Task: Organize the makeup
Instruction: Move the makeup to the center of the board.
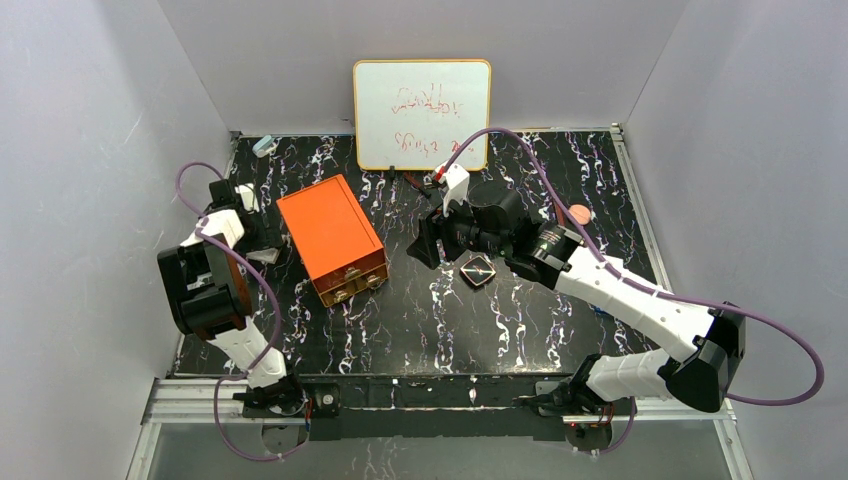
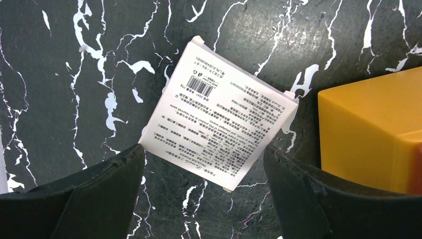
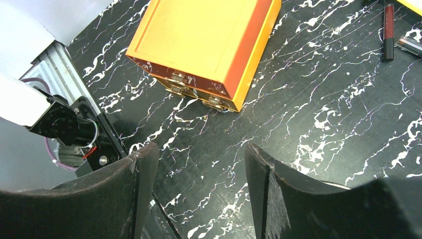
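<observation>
A flat square makeup case (image 2: 219, 114) lies label side up on the black marbled table (image 2: 59, 74). My left gripper (image 2: 204, 149) hangs open over it, and its fingertips (image 2: 134, 154) straddle the case's near corner. In the top view this gripper (image 1: 252, 236) is left of the orange box (image 1: 332, 240). My right gripper (image 3: 199, 159) is open over bare table with nothing between its fingers. A small black square compact (image 1: 479, 270) lies just right of it. A round peach disc (image 1: 579, 214) sits farther right. A dark red stick (image 3: 388, 30) lies at the far side.
The orange box with three front drawers (image 3: 209, 45) stands between the arms, and its corner (image 2: 373, 134) is close to the right of the left gripper. A whiteboard (image 1: 422, 113) leans on the back wall. A small pale object (image 1: 264, 146) sits in the back left corner.
</observation>
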